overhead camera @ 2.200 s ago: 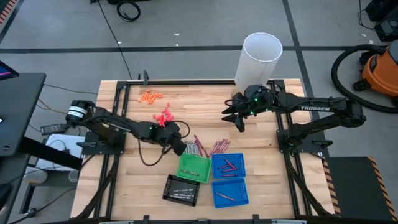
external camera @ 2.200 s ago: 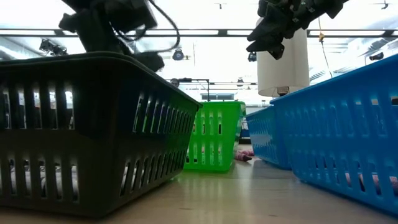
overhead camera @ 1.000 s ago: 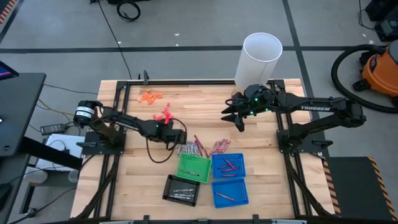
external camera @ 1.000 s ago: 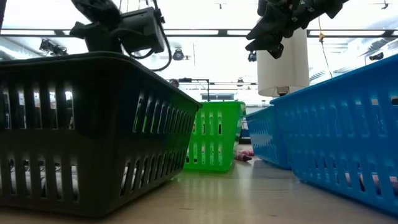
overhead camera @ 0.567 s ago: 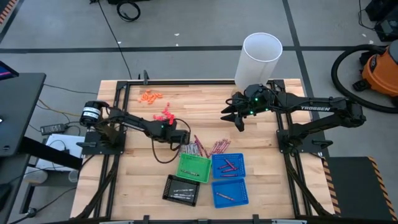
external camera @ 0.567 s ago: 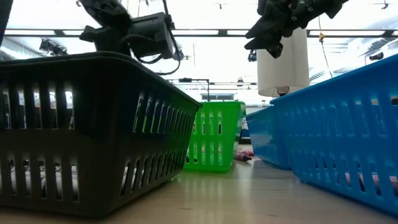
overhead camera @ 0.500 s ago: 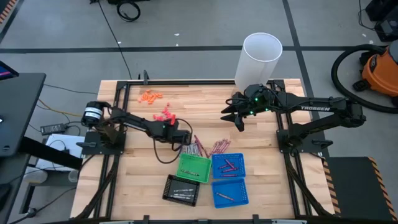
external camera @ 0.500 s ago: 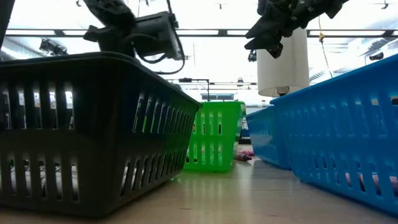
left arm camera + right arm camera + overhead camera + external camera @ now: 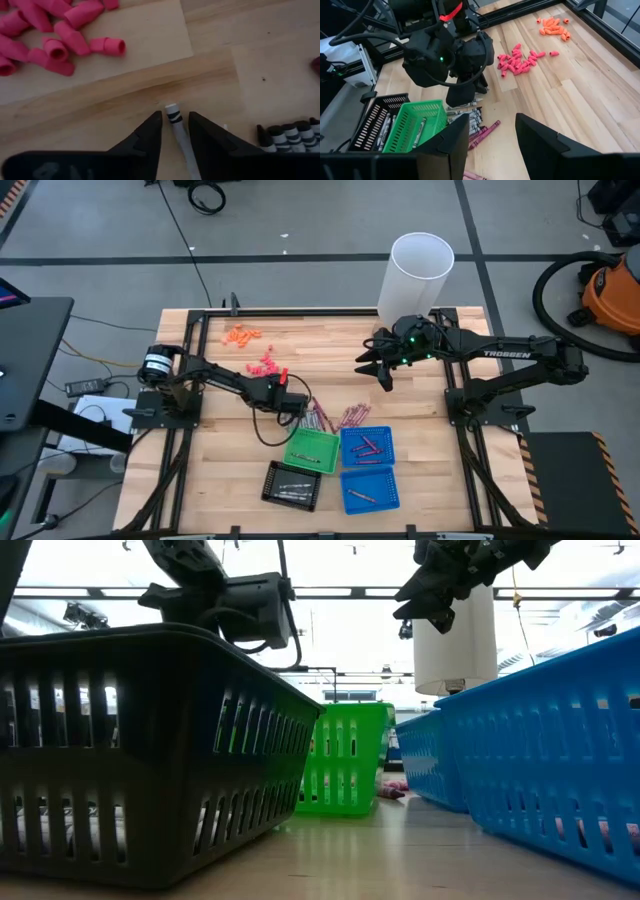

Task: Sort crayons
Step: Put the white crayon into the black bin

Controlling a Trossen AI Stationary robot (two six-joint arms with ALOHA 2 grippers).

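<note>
Left tool [image 9: 174, 131]: fingers straddle one grey-silver crayon [image 9: 176, 131] lying flat on the desk [image 9: 150, 85], narrower than a second ago but a sliver of gap still shows on each side. Closing, not yet clamped. Since the earlier looks this arm has shifted only a little across the desk, staying by the loose crayons [image 9: 322, 418], and has come low over them.

Reading: the pick is under way; next step is likely to finish the pinch and lift.

More grey-silver crayons [image 9: 287, 136] lie just beside the tool; risk of dragging a neighbour.

Beyond the pile: green tray [image 9: 312, 448], black tray [image 9: 292, 484], two blue trays [image 9: 368, 446], each already holding one or a few crayons.

Farther off: right tool [image 9: 381, 370] hangs above the desk, well apart from the pile, fingers apart, unmoved. White cylinder [image 9: 418, 276] behind it.
</note>
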